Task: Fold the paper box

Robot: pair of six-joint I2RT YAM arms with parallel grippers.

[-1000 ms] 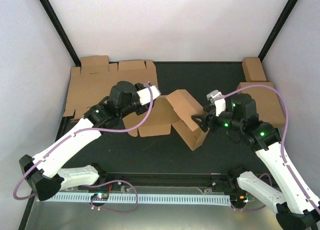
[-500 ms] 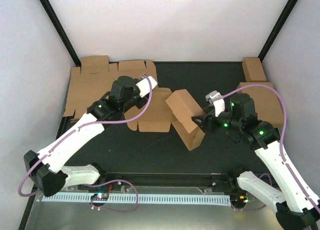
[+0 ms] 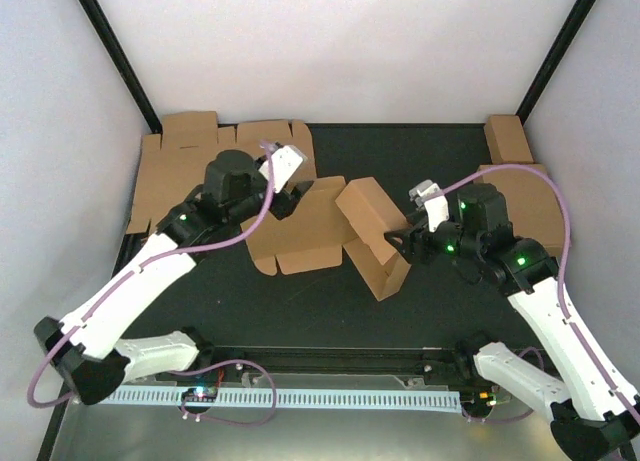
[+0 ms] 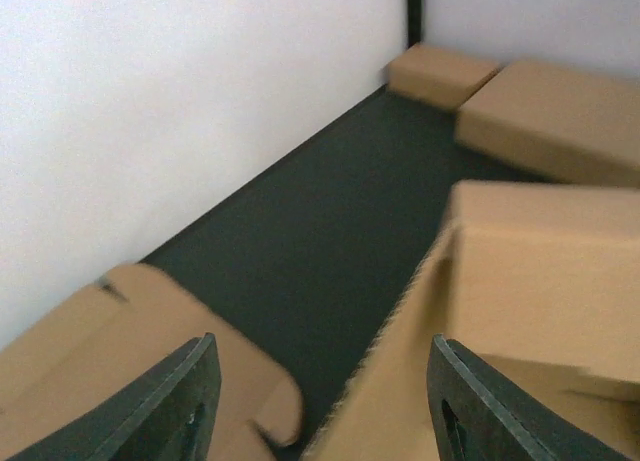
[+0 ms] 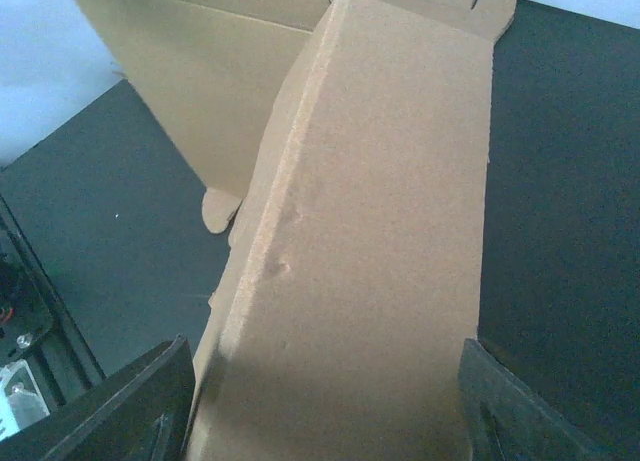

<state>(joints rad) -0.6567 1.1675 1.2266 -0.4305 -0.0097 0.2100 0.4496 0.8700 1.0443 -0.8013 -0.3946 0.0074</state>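
With the paper box (image 3: 310,236) lying half-formed mid-bench (image 3: 420,166), right jaws set open astride its raised panel (image 5: 370,231) and left jaws open and empty beside its rear corner, that panel was judged best pressed squarely along its crease.

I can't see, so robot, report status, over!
Left end effector open. Right end effector straddles raised flap of paper box, grip unclear. Nothing blocking.
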